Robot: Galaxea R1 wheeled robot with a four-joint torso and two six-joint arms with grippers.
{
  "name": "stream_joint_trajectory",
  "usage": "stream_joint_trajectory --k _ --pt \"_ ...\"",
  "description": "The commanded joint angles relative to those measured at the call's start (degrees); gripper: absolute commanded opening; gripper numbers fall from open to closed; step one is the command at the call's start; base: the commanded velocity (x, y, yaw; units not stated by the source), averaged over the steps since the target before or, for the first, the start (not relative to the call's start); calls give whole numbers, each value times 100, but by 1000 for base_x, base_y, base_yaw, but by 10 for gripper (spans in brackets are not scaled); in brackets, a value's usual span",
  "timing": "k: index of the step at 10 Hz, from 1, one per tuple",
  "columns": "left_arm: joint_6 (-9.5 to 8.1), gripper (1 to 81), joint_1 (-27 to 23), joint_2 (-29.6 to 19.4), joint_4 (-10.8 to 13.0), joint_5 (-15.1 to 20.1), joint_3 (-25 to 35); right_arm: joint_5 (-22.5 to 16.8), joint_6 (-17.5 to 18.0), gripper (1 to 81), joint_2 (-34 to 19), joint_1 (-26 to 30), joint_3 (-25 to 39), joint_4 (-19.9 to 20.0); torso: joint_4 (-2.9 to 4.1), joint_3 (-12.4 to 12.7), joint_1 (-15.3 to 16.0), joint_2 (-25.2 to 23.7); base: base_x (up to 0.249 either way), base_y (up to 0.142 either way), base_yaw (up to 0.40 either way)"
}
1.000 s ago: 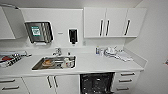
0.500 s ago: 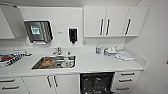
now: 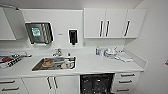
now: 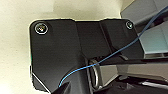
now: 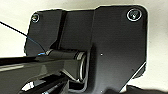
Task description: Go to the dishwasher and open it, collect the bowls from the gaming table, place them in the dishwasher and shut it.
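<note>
Head view: built-in dishwasher (image 3: 97, 83) with dark interior and wire racks stands open under the white countertop (image 3: 100, 65), right of the stainless-steel sink (image 3: 55, 63) holding dishes. White wall cabinets (image 3: 113, 23) hang above. Gripper states cannot be determined.

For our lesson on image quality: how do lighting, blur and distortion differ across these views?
Head view: bright, even light, soft blur, wide-angle bowing of the counter; the dishwasher opening reads dark. Both wrist views: a dark robot plate against a pale, washed-out background, with blurred edges.
</note>
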Motion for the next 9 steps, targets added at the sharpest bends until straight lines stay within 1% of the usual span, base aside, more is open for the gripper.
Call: stream_joint_trajectory --k 1,5,6,9 --pt "-5 811 -182 -13 62 231 -4 -246 -5 811 1 267 23 -43 0 0 0 0 0 0 0" --pt "4 811 -174 -13 115 249 -4 -246 -32 811 19 276 32 -52 0 0 0 0 0 0 0" --pt "13 811 -182 -13 124 249 -4 -246 -32 811 19 277 23 -43 0 0 0 0 0 0 104" --pt "39 811 -174 -22 115 249 -4 -246 -23 811 19 285 5 -52 0 0 -2 0 0 0 279"
